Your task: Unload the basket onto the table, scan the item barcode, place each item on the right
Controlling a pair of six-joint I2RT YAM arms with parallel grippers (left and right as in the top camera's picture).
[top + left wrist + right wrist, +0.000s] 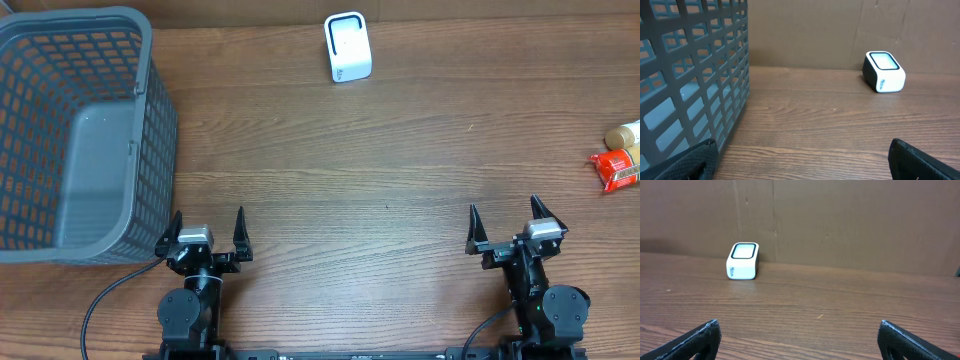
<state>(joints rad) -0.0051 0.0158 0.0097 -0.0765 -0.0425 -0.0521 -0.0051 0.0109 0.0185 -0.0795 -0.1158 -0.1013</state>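
Note:
The white barcode scanner [347, 47] stands at the back of the wooden table, also seen in the left wrist view as the scanner [884, 71] and in the right wrist view as the scanner [743, 261]. At the table's right edge lie a red packet [617, 168] and, just behind it, a tan item [625, 134], both partly cut off by the frame. My left gripper [209, 222] [802, 160] rests open near the front edge, beside the basket. My right gripper [504, 208] [799, 342] is open too, front right, left of and nearer than the packet. Neither holds anything.
A large grey mesh basket [80, 130] fills the left of the table; its wall [690, 75] stands close to my left finger. A brown cardboard wall backs the table behind the scanner.

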